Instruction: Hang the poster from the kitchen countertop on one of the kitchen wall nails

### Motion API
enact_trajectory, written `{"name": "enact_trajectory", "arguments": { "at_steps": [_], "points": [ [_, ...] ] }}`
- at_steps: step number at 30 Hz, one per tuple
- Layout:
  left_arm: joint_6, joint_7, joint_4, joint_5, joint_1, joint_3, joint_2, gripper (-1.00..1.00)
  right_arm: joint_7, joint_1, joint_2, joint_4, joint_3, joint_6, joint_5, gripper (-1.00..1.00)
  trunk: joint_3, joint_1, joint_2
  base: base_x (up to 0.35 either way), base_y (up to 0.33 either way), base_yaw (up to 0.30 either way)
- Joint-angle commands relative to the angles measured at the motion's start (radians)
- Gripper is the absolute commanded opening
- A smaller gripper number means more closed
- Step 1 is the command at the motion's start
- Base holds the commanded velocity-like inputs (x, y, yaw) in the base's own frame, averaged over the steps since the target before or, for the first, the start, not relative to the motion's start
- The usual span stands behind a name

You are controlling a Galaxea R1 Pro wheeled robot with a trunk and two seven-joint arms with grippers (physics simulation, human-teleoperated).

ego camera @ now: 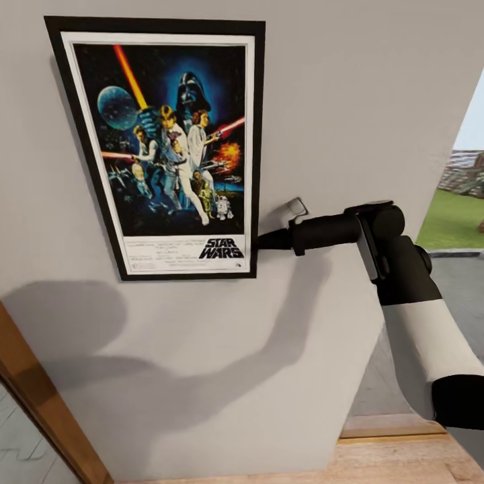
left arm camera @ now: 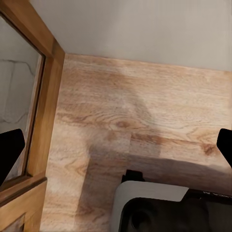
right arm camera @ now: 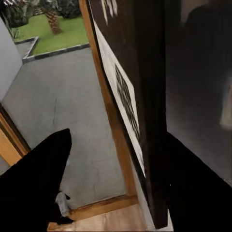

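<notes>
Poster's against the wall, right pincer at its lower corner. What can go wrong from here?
1. The poster hangs tilted against the wall and no nail is visible behind it; if it isn't hooked, releasing drops it.
2. The right pincer straddles the frame's lower right edge; pulling back sideways may drag the frame askew or off.
3. The right wrist view shows the frame edge very close, so the release clearance looks tight.

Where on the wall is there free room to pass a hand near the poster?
Bare wall lies right of the poster, above the right gripper, and below the frame, where only shadows fall. It is crowded at the poster's lower right edge, where the gripper's fingers meet the frame, and at lower left by the wooden door frame.
</notes>
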Motion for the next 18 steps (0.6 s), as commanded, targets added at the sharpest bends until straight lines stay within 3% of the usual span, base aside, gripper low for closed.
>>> {"name": "enact_trajectory", "arguments": {
  "at_steps": [1,14,18],
  "points": [
    [0.007,-0.005,-0.003,0.0,0.0,0.002,0.0,1.0,0.005,-0.001,0.0,0.0,0.0,0.011,0.003,1.0,-0.002,0.001,-0.002,0.033,0.0,0.0],
    [0.007,-0.006,-0.004,0.0,0.001,0.002,0.0,1.0,0.006,-0.001,0.0,0.0,-0.001,0.011,0.001,1.0,-0.002,0.001,-0.002,0.006,0.0,0.0],
    [0.006,-0.006,-0.004,0.0,0.0,0.002,0.0,1.0,0.005,-0.001,0.0,-0.002,0.0,0.011,0.001,1.0,-0.002,0.001,-0.002,-0.163,0.0,0.0]
  ]
}}
